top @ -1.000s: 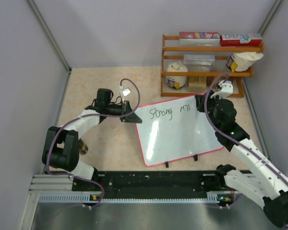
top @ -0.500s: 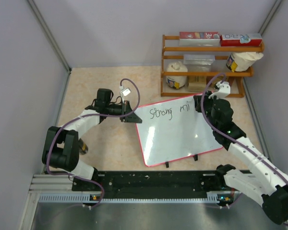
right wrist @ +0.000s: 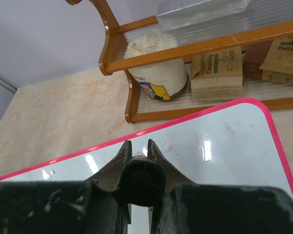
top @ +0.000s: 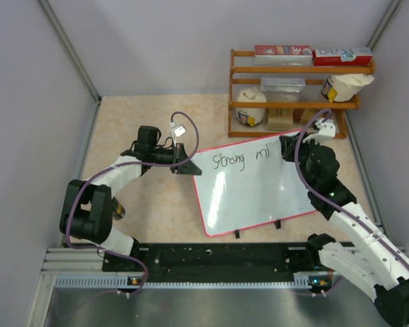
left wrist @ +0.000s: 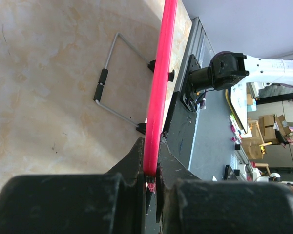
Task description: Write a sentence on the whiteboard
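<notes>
Top external: left gripper (top: 186,165) pinches the whiteboard (top: 259,194) by its left frame edge. Right gripper (top: 287,147) clamps a marker (right wrist: 139,181) at the unfinished sentence (top: 242,160). Hard pen pressure could pivot the board, skewing letters.

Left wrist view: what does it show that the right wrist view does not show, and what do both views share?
Only the left wrist view: the whiteboard seen edge-on, its red frame clamped in the shut left hand, and a wire stand with black grips beside it. Only the right wrist view: the board's glossy white face, the wooden shelf with a white jar and cardboard packets, and the right hand shut on a dark pen. Both: the red frame and the beige table.
</notes>
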Robot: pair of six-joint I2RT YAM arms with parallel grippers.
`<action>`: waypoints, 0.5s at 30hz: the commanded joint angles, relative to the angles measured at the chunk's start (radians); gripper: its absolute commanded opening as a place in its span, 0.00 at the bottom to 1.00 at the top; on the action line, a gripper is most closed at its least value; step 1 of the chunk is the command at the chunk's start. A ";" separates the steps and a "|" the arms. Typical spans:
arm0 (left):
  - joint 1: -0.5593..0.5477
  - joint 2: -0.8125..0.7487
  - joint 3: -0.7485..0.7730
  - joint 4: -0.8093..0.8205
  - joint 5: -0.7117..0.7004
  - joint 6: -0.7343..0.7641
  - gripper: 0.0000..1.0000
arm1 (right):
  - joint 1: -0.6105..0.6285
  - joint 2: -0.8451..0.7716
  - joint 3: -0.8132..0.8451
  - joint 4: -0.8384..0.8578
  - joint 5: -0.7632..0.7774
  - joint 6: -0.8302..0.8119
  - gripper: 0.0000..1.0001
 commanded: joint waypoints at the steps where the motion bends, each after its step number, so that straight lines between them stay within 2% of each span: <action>1: -0.046 0.012 -0.041 -0.030 -0.163 0.129 0.00 | -0.015 -0.002 0.012 0.000 0.031 -0.014 0.00; 15: -0.046 0.013 -0.042 -0.028 -0.161 0.129 0.00 | -0.016 0.026 -0.050 0.006 0.045 -0.010 0.00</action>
